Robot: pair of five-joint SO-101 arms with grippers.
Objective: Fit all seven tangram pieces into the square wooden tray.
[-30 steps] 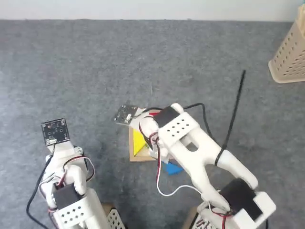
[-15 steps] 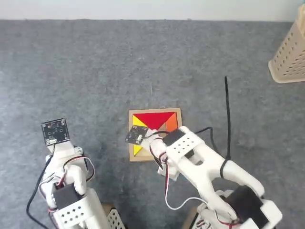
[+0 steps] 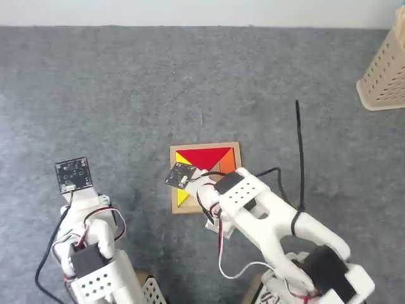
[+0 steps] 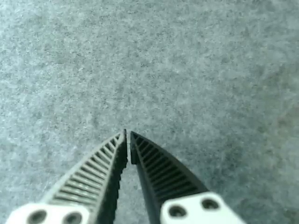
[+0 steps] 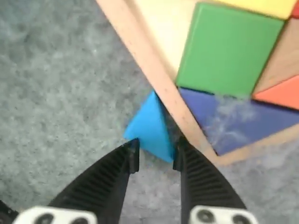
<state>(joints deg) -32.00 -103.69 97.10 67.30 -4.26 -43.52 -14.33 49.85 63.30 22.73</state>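
Note:
The square wooden tray (image 3: 205, 147) lies mid-table with a red triangle (image 3: 204, 157), a yellow piece (image 3: 182, 198) and an orange piece (image 3: 230, 166) inside. In the right wrist view, a green square (image 5: 229, 49) and a dark blue triangle (image 5: 238, 126) sit by the tray rim (image 5: 154, 79). A light blue triangle (image 5: 148, 126) lies on the carpet against the outside of that rim. My right gripper (image 5: 156, 148) is shut on it, one finger at each side. My left gripper (image 4: 127, 133) hangs shut over bare carpet at the near left.
A beige perforated basket (image 3: 386, 63) stands at the far right edge. A black cable (image 3: 299, 152) sticks up from the right arm, right of the tray. The left arm (image 3: 88, 250) stays near the front left corner.
The right arm has drawn back from over the tray to its near edge and come down around the light blue triangle, uncovering the tray's pieces. The left arm has not moved.

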